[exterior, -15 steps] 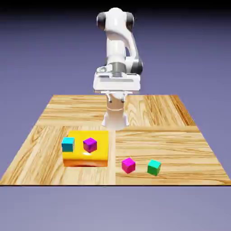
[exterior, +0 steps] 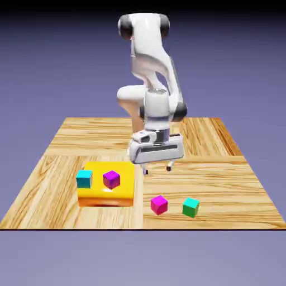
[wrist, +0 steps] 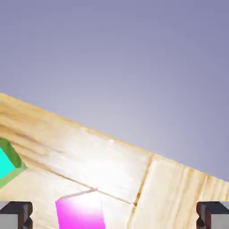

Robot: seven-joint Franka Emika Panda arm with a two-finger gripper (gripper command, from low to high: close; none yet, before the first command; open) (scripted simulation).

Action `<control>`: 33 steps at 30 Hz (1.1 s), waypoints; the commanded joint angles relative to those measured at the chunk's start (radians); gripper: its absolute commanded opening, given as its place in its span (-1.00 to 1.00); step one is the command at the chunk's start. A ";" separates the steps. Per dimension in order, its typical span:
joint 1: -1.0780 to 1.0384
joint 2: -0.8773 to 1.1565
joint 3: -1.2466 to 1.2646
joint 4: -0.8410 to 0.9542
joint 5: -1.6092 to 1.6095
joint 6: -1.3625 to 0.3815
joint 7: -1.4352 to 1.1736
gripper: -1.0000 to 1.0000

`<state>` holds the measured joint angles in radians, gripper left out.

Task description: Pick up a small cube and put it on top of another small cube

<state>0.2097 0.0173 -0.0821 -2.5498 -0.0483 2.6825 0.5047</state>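
The small magenta-pink cube (exterior: 159, 204) rests on the wooden table near its front edge, with the small green cube (exterior: 191, 207) and its teal-tinted top just to the exterior view's right of it. My gripper (exterior: 157, 169) hangs open above and behind the pink cube, nothing between its fingers. In the hand view the pink cube (wrist: 80, 210) shows at the bottom edge, left of the middle, between the two grey fingertips (wrist: 16, 214). The green cube (wrist: 8, 163) is cut off at that view's left edge.
An orange block (exterior: 106, 183) lies at the exterior view's left, carrying a cyan-blue cube (exterior: 84, 179) and a darker purple cube (exterior: 111, 179). The table's front edge (exterior: 139, 228) runs close to the two small cubes.
The arm has swung forward and down from its raised pose near the base. My gripper now hangs low over the table behind the pink cube. No cube has moved.
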 commanded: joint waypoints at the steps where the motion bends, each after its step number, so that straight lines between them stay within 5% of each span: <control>1: 0.012 0.036 -0.005 0.016 -0.003 -0.022 -0.015 0.00; 8: 0.075 0.223 -0.031 0.099 -0.018 -0.135 -0.090 0.00; 14: 0.059 0.405 -0.020 0.109 -0.007 0.037 -0.096 0.00; 15: 0.059 0.405 -0.020 0.109 -0.007 0.037 -0.096 -1.00; 21: 0.075 0.224 -0.031 0.099 -0.018 -0.134 -0.090 -1.00; 33: 0.414 0.186 -0.103 0.219 -0.095 -0.242 -0.596 -1.00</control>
<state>0.6235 0.2029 -0.1846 -2.3312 -0.1422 2.4395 -0.0921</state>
